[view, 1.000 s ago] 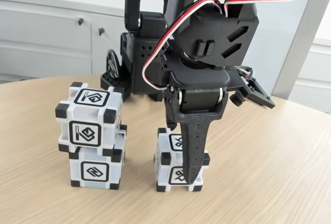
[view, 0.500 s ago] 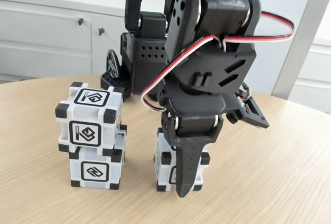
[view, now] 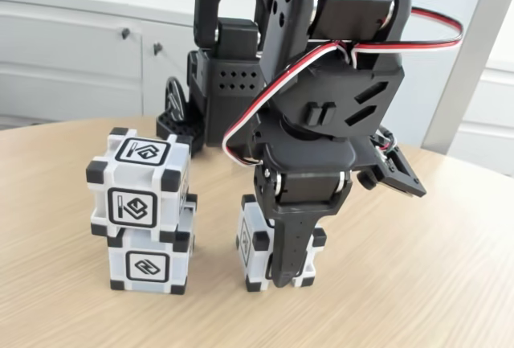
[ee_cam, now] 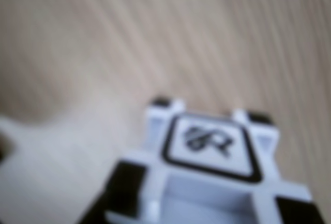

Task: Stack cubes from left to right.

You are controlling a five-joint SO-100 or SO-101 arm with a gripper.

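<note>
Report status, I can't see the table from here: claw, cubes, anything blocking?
Claw down around the lone cube; closure unclear. Two-cube stack stands to its left in the fixed view. Nothing between them.

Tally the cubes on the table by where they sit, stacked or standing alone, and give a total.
Stacked cubes: 2, upper cube on lower cube
Lone cube at the gripper: 1
Total: 3
</note>
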